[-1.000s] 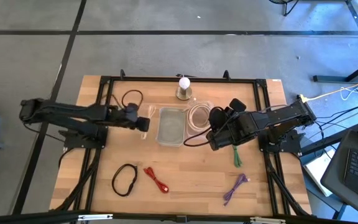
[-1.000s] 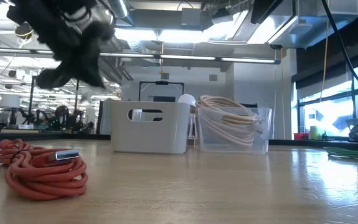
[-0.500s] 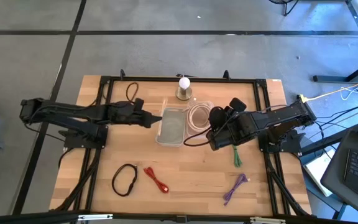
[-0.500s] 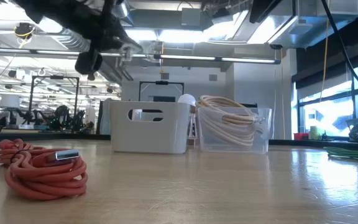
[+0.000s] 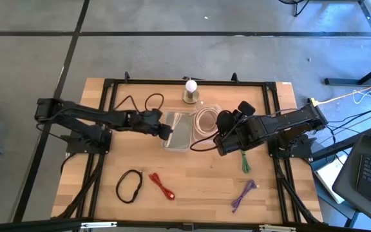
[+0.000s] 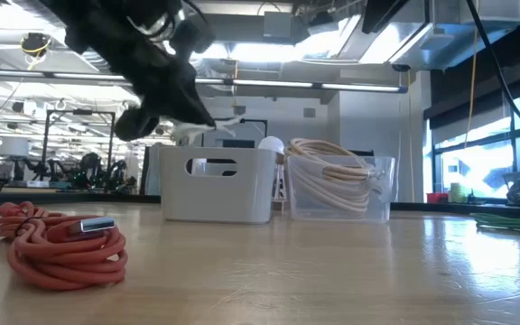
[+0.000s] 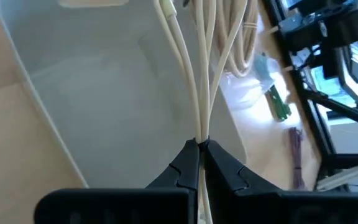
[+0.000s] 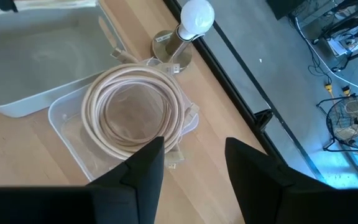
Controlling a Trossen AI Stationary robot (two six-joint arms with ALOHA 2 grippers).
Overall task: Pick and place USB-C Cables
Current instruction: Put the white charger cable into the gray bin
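Cream-white cable strands [image 7: 199, 81] are clamped between the fingers of the left gripper [image 5: 165, 131], which has been carried further right than 0.5 s ago — now over the left edge of the white bin [image 5: 180, 136]. Unmoved, the right gripper [image 8: 191, 163] is held open above the coiled cable [image 8: 134, 112] in the clear container [image 8: 79, 142].

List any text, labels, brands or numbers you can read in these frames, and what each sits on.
None can be read.
The white bin and the clear tub show no print.
The red cable's plug is bare metal, with no mark visible.
The lamp base carries a small tag, too small to read.
The left gripper, shut on a cream cable, and the right gripper show no lettering.
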